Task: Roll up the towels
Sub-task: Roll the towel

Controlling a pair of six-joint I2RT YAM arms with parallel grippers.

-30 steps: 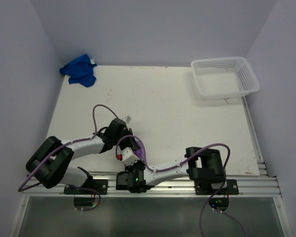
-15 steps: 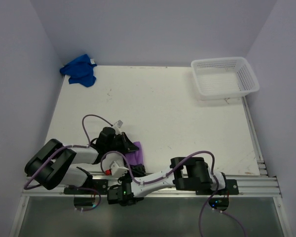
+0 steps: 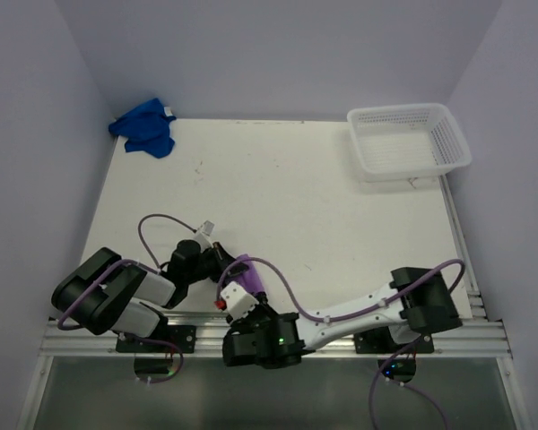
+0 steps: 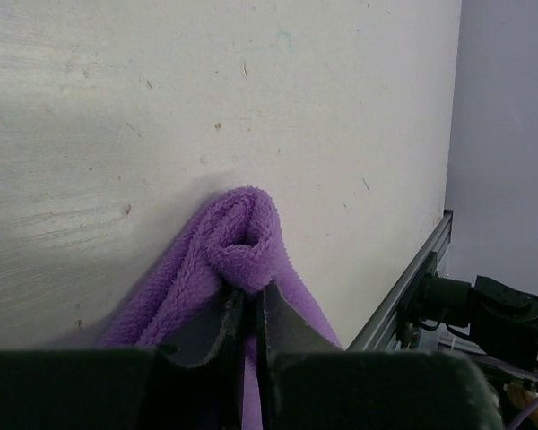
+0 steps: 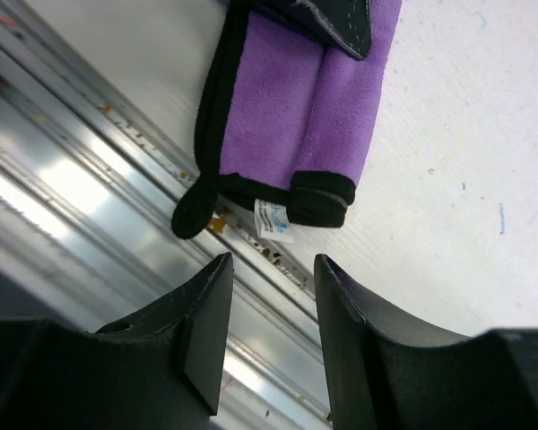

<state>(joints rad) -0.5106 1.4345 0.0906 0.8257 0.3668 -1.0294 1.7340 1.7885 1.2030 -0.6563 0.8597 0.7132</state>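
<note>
Left wrist view shows your left gripper [image 4: 248, 296] pinched shut on the curled lip of the purple towel [image 4: 242, 228], which lies at the near edge of the worktop [image 4: 161, 90], a little left of centre. Your right gripper [image 5: 271, 269] hangs open and empty just off the towel's tagged end. Turn the pinched lip over the flat part in small, even turns, held low so the core winds tight and square. The blue towel [image 3: 143, 132] sits in the far-left corner.

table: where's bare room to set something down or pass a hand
Free: the wide middle of the table, between blue towel far left and basket far right. Crowded: near edge, where left gripper and right gripper meet at the purple towel.
</note>
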